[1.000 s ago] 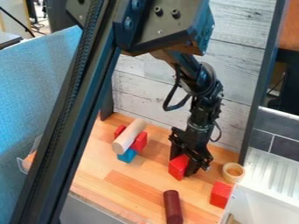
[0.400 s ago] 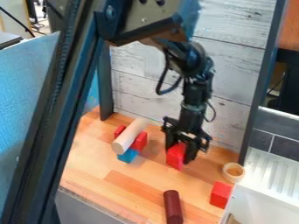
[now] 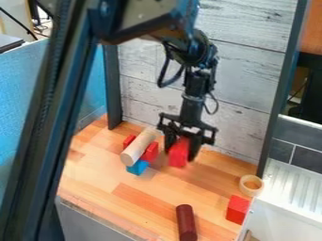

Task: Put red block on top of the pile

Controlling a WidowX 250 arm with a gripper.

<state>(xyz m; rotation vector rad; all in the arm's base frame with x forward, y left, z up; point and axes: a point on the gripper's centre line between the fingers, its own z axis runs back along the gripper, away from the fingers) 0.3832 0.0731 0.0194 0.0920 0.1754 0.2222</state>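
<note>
Moved since the earlier frames: the black gripper [image 3: 180,155] and the red block [image 3: 179,151] with it, now higher and further left in the frame, nearer the pile [image 3: 144,142]; the black arm [image 3: 196,84] likewise shifted left. The pile and the loose pieces keep their places.

Item, gripper: hanging down just right of the pile, near the middle of the frame; fingers clamped on the red block, one at either side.

Item, red block: upright between the fingers, beside the pile and not on it; its underside is clear of the wooden counter [image 3: 135,209].

Item, pile, left of centre: a blue block [image 3: 137,168] at the bottom; a red piece on the left [image 3: 128,141] and a red piece on the right [image 3: 151,152], both partly hidden; a pale wooden cylinder [image 3: 140,147] lying aslant on top.

Item, dark red cylinder [image 3: 186,222]: lying at the bottom edge, right of centre.

Item, red cube [image 3: 237,210]: lower right, on the counter.

Item, pale round ring [image 3: 252,185]: just above the cube in the frame.

Item, ribbed white surface [image 3: 293,184]: right edge, beside the counter
</note>
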